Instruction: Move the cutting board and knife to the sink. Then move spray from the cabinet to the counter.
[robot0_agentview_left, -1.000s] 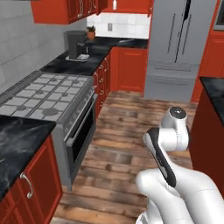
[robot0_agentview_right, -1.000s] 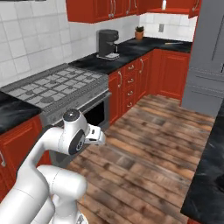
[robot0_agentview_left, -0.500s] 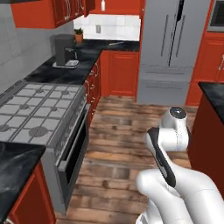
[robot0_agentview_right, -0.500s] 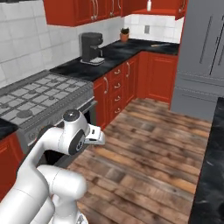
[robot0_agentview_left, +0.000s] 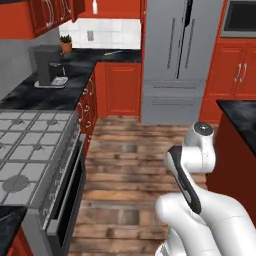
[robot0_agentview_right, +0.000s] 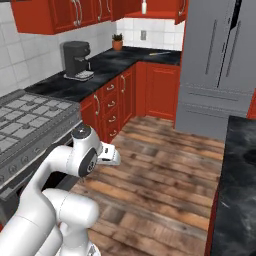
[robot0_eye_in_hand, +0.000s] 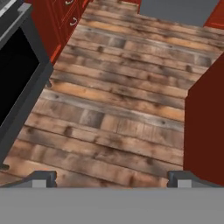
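A: Hand (robot0_eye_in_hand: 112, 177)?
B: Released, empty, fingertips (robot0_eye_in_hand: 41, 177) wide apart over wooden floor (robot0_eye_in_hand: 118, 109).

A: Spray (robot0_agentview_right: 144, 7)?
B: Twelve o'clock, high on the cabinet (robot0_agentview_right: 160, 6) shelf. Judged light, rigid, slick; take it mid-body.

A: Knife (robot0_agentview_right: 159, 53)?
B: Perhaps the thin shape on the far bench (robot0_agentview_right: 140, 56); too small to tell.

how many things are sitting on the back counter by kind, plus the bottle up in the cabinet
coffee machine: 1
potted plant: 1
knife: 1
spray: 1
total: 4
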